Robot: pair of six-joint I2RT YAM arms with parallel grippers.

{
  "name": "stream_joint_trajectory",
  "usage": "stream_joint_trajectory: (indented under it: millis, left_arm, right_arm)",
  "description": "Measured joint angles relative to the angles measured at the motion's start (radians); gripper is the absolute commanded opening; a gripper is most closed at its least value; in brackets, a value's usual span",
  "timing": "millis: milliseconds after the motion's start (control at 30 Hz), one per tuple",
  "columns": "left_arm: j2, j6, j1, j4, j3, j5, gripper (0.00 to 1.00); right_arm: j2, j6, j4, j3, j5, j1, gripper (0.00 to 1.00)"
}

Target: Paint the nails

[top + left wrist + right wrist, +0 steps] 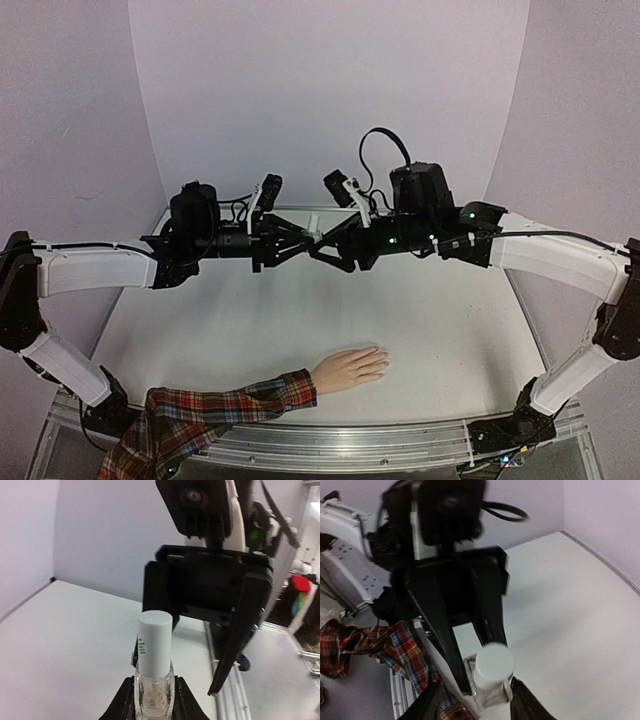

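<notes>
While I am clamping bottle [154,692] in left gripper [154,702], right gripper [479,692] is sitting wide around white cap [155,640], not gripping. Cap on; nails [383,362] unpainted, lying on table well below both grippers.

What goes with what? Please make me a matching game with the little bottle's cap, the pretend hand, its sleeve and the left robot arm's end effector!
Things:
1. bottle cap
2. mannequin hand
3. sleeve
4. left end effector

Descriptions:
A. red plaid
B. shut on the bottle, up in the air
C. white
D. lying flat on the table

Right pairs: 1-C, 2-D, 3-A, 4-B.
</notes>
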Motion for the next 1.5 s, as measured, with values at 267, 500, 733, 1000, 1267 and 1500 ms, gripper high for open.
stream_joint_trajectory:
  millis: [267, 500, 733, 1000, 1267, 1500]
  left_arm:
    - [-0.002, 0.214, -0.172, -0.126, 0.062, -0.653, 0.00]
    - [0.045, 0.236, -0.237, -0.110, 0.065, -0.942, 0.00]
    - [0.074, 0.223, -0.252, -0.106, 0.091, -1.023, 0.00]
    - [0.075, 0.208, -0.253, -0.094, 0.094, -1.017, 0.00]
    - [0.038, 0.170, -0.232, -0.076, 0.047, -0.867, 0.00]
    - [0.018, -0.094, -0.049, 0.139, -0.037, -0.030, 0.00]
  right_arm:
    - [0.000, 0.198, -0.019, 0.002, 0.341, 0.039, 0.58]
    - [0.046, 0.334, -0.055, 0.111, 0.642, 0.105, 0.47]
    - [0.143, 0.379, -0.083, 0.228, 0.755, 0.107, 0.41]
    - [0.244, 0.370, -0.106, 0.313, 0.775, 0.108, 0.14]
    - [0.184, 0.232, -0.058, 0.227, 0.692, 0.103, 0.00]
    - [0.003, -0.012, 0.065, 0.017, -0.005, -0.012, 0.00]
